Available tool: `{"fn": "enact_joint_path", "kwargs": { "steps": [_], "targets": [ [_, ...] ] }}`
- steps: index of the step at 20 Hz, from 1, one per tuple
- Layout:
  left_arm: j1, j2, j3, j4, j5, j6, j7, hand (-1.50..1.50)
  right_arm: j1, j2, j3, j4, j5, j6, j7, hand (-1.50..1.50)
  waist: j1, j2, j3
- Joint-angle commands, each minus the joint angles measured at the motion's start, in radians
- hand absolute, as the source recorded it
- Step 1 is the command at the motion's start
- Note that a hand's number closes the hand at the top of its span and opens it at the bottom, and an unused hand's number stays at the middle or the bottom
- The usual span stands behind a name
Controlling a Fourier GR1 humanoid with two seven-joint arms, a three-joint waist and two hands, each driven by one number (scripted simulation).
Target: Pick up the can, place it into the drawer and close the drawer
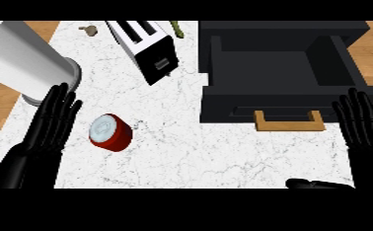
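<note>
A red can (111,132) with a pale lid lies tilted on the white marble counter (189,151), left of centre. Just to its left my left hand (50,121) is held flat with straight fingers pointing away from me, a small gap between it and the can. At the right stands a black drawer unit (280,67) with its drawer pulled out, showing a dark hollow and a wooden handle (289,121) on the front. My right hand (357,116) is at the right edge beside the drawer front, fingers straight, its thumb low near the bottom edge.
A white toaster (146,47) with a black front stands at the back, centre-left. A large grey cylinder (33,64) rises at the far left behind my left hand. A small brown thing (90,29) and a green stalk (176,29) lie near the counter's back edge.
</note>
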Motion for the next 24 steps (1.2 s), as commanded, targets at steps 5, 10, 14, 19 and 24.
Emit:
{"fn": "enact_joint_path", "kwargs": {
  "steps": [5, 10, 14, 19, 24],
  "targets": [
    [-0.032, 0.007, 0.090, 0.111, 0.045, -0.011, -0.051, -1.50, 0.026, -0.020, -0.080, 0.022, -0.068, 0.068, -0.040, -1.50, -0.001, 0.000, 0.000],
    [-0.048, 0.020, 0.133, 0.198, 0.069, -0.034, -0.111, -1.50, 0.016, 0.009, -0.053, 0.064, -0.007, 0.057, -0.083, -1.50, -0.001, 0.001, 0.000],
    [-0.041, -0.019, 0.090, 0.278, 0.019, -0.002, -0.183, -1.50, 0.120, 0.016, -0.071, -0.002, -0.048, 0.107, -0.109, -1.50, -0.004, 0.000, 0.000],
    [0.001, -0.036, 0.041, 0.343, -0.018, 0.034, -0.274, -1.50, 0.117, 0.040, -0.051, -0.057, -0.014, 0.090, -0.065, -1.50, -0.003, 0.000, 0.000],
    [-0.027, -0.016, 0.123, 0.451, 0.050, -0.006, -0.361, -1.50, 0.053, -0.004, -0.147, 0.022, -0.081, 0.131, -0.071, -1.50, -0.001, 0.000, 0.000]
  ]
}}
